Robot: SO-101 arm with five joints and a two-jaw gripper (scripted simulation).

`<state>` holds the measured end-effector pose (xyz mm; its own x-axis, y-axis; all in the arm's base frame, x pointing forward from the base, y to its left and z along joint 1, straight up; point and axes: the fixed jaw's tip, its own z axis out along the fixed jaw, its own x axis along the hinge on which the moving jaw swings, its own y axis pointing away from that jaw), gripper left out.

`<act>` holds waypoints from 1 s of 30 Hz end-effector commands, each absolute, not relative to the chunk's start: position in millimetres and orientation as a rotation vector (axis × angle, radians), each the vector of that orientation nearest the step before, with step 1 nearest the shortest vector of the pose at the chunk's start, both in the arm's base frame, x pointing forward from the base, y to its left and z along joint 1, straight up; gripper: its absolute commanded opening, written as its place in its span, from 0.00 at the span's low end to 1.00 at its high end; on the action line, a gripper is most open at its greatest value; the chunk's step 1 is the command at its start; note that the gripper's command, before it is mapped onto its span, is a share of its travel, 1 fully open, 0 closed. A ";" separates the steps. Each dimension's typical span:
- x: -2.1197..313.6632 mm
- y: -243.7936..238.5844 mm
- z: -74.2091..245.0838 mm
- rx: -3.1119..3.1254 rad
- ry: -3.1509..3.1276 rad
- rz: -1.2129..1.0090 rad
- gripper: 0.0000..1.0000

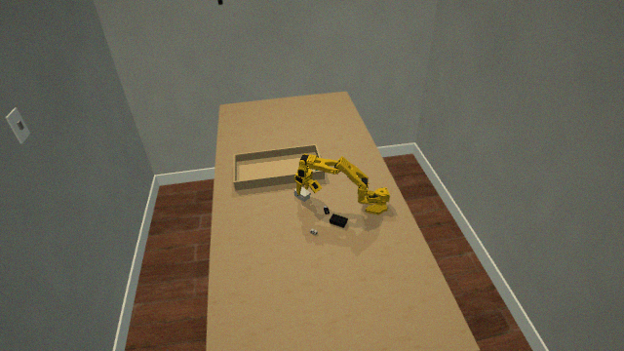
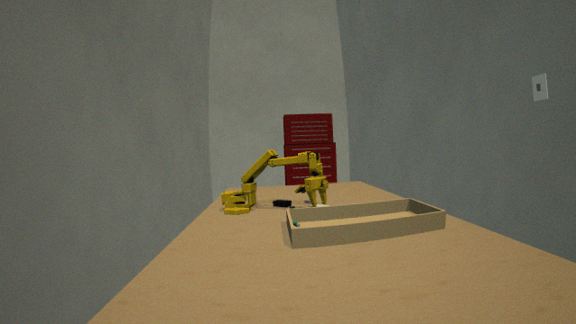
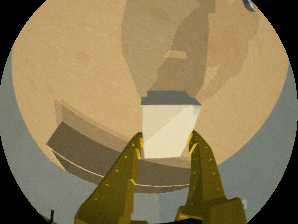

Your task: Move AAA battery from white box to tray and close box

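My gripper [image 1: 303, 193] is shut on the white box [image 3: 169, 129], which shows as a pale block with a grey far end between the yellow fingers. It also shows in the overhead view [image 1: 302, 195], low over the table just outside the tray's near right corner. I cannot tell whether I hold the lid, the base or both. The tray [image 1: 273, 168] is a long shallow tan box. In the side view a small teal object, probably the AAA battery [image 2: 295, 223], lies in the tray's [image 2: 364, 220] left end corner. The gripper [image 2: 318, 202] hangs just behind that end.
A black box [image 1: 338, 220] lies on the table near the arm's base [image 1: 375, 200]. A small black item [image 1: 326, 211] and a small pale item [image 1: 314, 232] lie close by.
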<state>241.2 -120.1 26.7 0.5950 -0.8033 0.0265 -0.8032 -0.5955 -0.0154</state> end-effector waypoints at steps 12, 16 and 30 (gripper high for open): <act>242.7 -118.1 25.9 -2.802 1.416 -0.043 0.20; 242.7 -118.1 25.9 -2.802 1.416 -0.043 0.21; 242.7 -118.1 25.9 -2.802 1.416 -0.043 0.26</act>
